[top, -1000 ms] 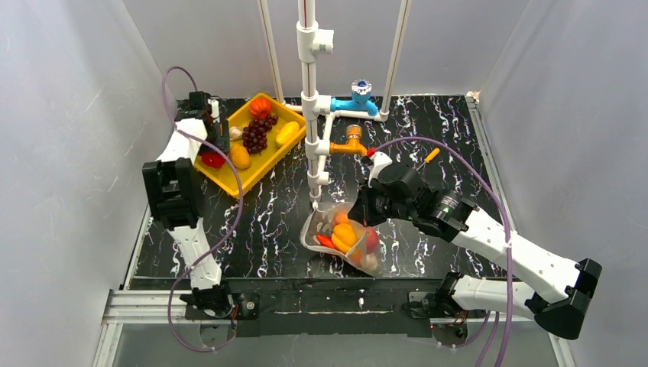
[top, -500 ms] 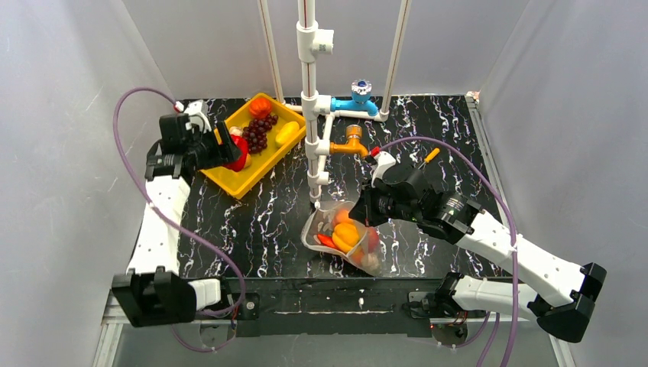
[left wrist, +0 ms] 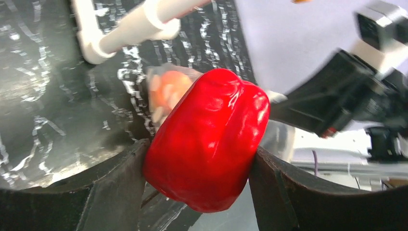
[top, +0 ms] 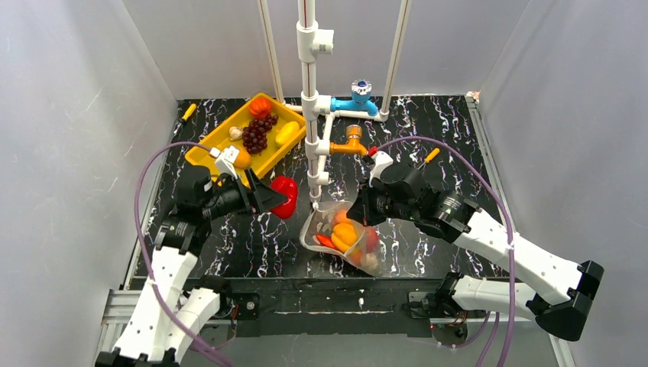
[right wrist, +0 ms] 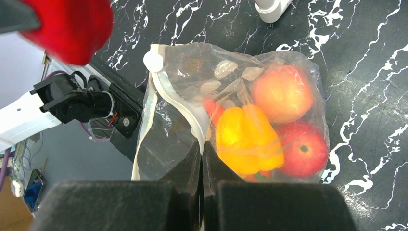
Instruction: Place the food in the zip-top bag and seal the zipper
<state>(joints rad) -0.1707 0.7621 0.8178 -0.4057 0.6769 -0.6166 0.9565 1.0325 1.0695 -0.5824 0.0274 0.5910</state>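
A glossy red pepper (left wrist: 207, 139) is clamped between the fingers of my left gripper (top: 279, 197), held in the air just left of the zip-top bag (top: 340, 237). The bag lies on the black marbled table with its mouth towards the left. My right gripper (right wrist: 202, 147) is shut on the zipper (right wrist: 195, 127) strip, holding the mouth up. Inside the bag are a yellow pepper (right wrist: 245, 139), a peach fruit (right wrist: 281, 94) and a red apple (right wrist: 300, 149). The yellow tray (top: 210, 145) still holds grapes (top: 256, 134), a tomato (top: 260, 107) and other food.
A white pipe stand (top: 309, 99) rises behind the bag, with a blue tap (top: 358, 98) and an orange tap (top: 350, 141) on it. Orange-handled tools (top: 432, 155) lie at the back left (top: 188, 112) and behind my right arm. Grey walls close in both sides.
My left arm has lifted the red pepper out of the tray and carried it right and nearer, up to the bag's mouth. The right gripper has kept its hold on the bag.
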